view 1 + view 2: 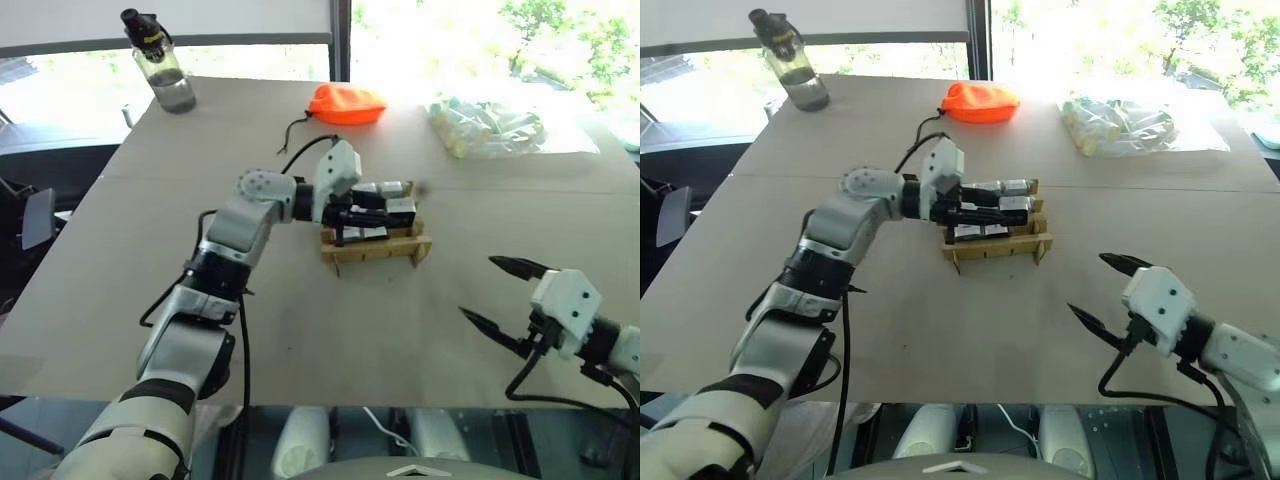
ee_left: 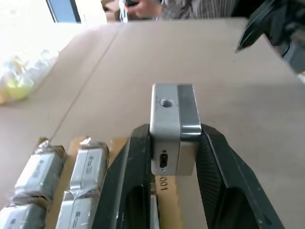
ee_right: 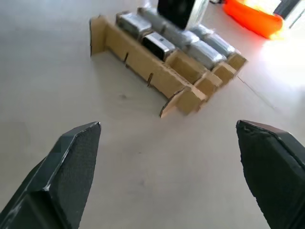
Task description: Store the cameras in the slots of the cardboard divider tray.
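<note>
The left gripper (image 2: 174,143) is over the cardboard divider tray (image 1: 375,248), which sits near the middle of the tan table (image 1: 300,330). Its two black fingers (image 2: 136,167) are closed on a silver-grey camera (image 2: 172,126); they press on its two opposite sides, and the face with a small round screw hole looks toward the wrist camera. This camera is above the tray, at the side of the tray that is nearer to the right arm. In the tray several other cameras (image 2: 88,164) already lie in the slots, some of them wrapped in clear plastic, and they fill the rows on the far side; I cannot tell exactly how many there are. The right gripper (image 1: 505,295) hangs over the bare table, well apart from the tray, and its jaws are spread wide with nothing between them. At the far edge of the table there are an orange pouch (image 1: 345,103), a bag of pale cylinders (image 1: 485,125) and a water bottle (image 1: 160,65).
</note>
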Controlling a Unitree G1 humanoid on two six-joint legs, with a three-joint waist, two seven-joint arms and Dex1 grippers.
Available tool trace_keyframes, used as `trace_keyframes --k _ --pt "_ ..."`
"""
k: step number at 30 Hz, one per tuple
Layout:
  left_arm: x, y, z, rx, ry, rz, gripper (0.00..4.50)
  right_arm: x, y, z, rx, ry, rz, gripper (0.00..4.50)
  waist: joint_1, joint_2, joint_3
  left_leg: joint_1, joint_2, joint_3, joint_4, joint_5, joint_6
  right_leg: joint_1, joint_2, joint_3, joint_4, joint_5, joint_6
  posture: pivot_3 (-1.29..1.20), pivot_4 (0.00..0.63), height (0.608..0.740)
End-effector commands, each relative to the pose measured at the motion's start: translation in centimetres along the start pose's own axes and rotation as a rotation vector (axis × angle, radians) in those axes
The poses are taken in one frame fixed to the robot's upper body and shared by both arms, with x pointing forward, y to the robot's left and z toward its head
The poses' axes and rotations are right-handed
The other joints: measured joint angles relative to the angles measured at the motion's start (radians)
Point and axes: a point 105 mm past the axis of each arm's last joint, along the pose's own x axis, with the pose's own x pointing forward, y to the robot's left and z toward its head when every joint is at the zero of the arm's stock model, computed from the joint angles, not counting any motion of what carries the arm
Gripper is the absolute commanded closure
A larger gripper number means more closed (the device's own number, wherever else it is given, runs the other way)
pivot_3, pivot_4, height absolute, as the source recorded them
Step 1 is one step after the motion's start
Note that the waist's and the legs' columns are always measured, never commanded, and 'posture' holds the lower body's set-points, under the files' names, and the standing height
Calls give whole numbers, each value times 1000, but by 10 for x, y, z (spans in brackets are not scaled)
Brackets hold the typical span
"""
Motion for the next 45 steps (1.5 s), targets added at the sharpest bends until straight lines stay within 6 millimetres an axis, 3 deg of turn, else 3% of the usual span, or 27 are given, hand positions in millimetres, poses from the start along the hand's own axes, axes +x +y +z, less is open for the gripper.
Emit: trace_keyframes --k 1,5,14,18,22,29,45 --pt "6 10 7 99 2 18 3757 -12 -2 14 36 -50 -68 0 -11 0 0 0 0 1 0 -2 3 0 1 1 0 0 0 0 150 740" --pt "17 17 1 61 -20 64 3757 -35 10 15 158 -119 -149 0 -12 0 0 0 1 -2 0 -2 4 0 1 0 0 0 0 0 150 740" --pt "27 19 -10 27 -13 67 3757 -36 14 18 184 -116 -153 0 -21 0 0 0 1 -1 -1 -3 5 -1 0 0 -1 0 0 0 150 740" --pt "25 26 -15 51 24 106 3757 -36 13 16 180 -111 -157 0 -21 -1 0 0 1 -2 -1 -3 5 -1 1 0 0 0 0 0 150 740" --pt "10 31 -10 59 13 145 3757 -38 13 16 183 -109 -161 0 -23 -1 0 0 1 -1 -1 -3 5 -1 1 0 -1 0 0 0 150 740" --pt "-3 20 -23 14 29 167 3757 -38 15 15 197 -100 -146 0 -21 0 -1 -1 2 -1 -1 -3 5 -1 0 0 0 0 0 0 150 740" --pt "17 5 -26 23 24 101 3757 -37 13 15 182 -87 -149 0 -20 -1 -1 0 0 -1 -1 -3 5 -1 0 1 0 0 0 0 150 740"
